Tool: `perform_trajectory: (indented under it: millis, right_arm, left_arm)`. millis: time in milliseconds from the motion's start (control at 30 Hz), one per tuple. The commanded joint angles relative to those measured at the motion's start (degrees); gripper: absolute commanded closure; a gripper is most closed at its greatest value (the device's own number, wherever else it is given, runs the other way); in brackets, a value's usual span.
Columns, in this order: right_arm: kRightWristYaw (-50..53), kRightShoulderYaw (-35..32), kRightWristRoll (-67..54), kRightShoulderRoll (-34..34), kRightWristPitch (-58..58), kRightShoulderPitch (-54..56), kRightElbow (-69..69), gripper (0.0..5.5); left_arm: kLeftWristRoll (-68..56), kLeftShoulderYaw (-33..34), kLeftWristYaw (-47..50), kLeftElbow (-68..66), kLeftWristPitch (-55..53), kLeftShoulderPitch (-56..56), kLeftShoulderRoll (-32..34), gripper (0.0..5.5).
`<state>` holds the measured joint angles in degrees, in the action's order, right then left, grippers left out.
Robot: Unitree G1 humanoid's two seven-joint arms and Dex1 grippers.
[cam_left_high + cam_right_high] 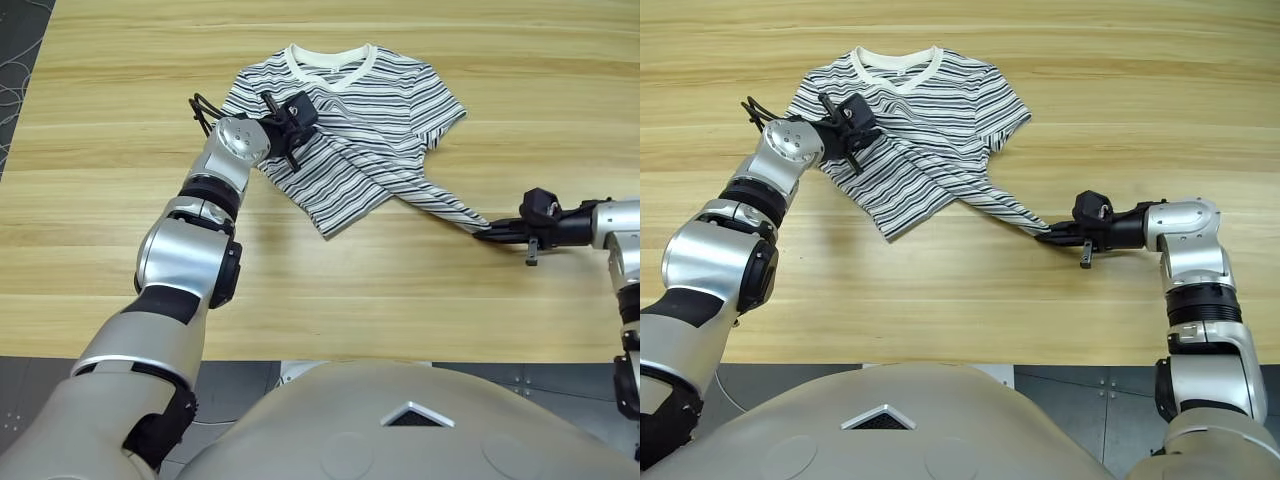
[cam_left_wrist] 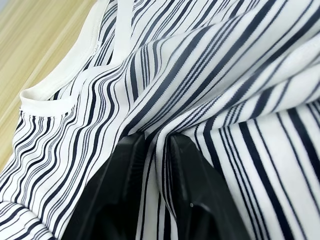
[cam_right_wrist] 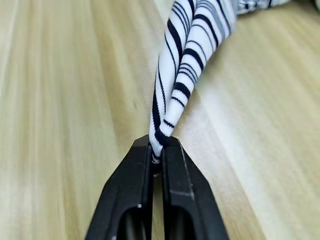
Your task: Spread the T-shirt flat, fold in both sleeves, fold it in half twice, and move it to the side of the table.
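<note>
Right fingers (image 3: 187, 195) pinch T-shirt (image 3: 187, 60) corner.

**Operator:** How is the light on my head views?

**Spotter:** Bright and even, coming from overhead. Your table (image 1: 120, 250) has a soft sheen, palest across the middle, with no hard glare.

**Operator:** Any shadows?

**Spotter:** Only soft ones. A thin dark line sits under the stretched strip of the T-shirt (image 1: 370, 110), right of centre.

**Operator:** And the wrist views?

**Spotter:** In your left wrist view the cloth's folds shade one another, and the left gripper's black fingers (image 2: 115, 200) catch dull highlights. In your right wrist view a pale band of reflected light crosses the wood beside the cloth.
</note>
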<state>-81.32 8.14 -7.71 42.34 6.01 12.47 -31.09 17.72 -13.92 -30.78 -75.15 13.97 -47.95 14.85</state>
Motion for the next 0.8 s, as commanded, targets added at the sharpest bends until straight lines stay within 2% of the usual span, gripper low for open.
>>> perform_trajectory:
  millis: [33,233,300,400,500,633,800]
  right_arm:
    - [-0.7,0.6,1.0,0.7,0.3,-0.2,-2.1,4.68]
    - [-2.4,1.1,1.0,1.3,0.9,-1.0,-1.7,3.67]
    - [-2.1,1.1,1.4,1.4,1.8,-0.9,-2.1,3.67]
    - [7.9,-3.4,0.6,-2.1,2.5,5.7,-7.5,3.67]
    - [22.8,-7.7,-1.2,-9.8,0.3,14.1,-10.2,3.67]
    - [33.7,-6.5,0.7,-18.3,-4.9,17.9,-9.4,3.67]
    - [37.8,-3.7,3.1,-23.6,-10.9,21.6,-12.1,3.67]
  left_arm:
    - [1.0,-0.3,-0.3,-0.5,-0.8,-0.3,0.5,4.57]
    - [1.0,-0.3,-0.1,-0.5,-0.8,-0.3,0.5,4.57]
    - [0.9,-0.3,0.0,-0.5,-0.8,-0.4,0.5,4.57]
    - [1.0,-0.3,0.0,-0.5,-0.8,-0.3,0.5,4.57]
    - [1.0,-0.3,-0.1,-0.5,-0.6,-0.4,0.7,4.57]
    - [1.0,-0.3,-0.3,-0.3,-0.3,-0.4,1.0,4.57]
    - [1.0,-0.3,-0.4,-0.2,-0.1,-0.5,0.8,4.57]
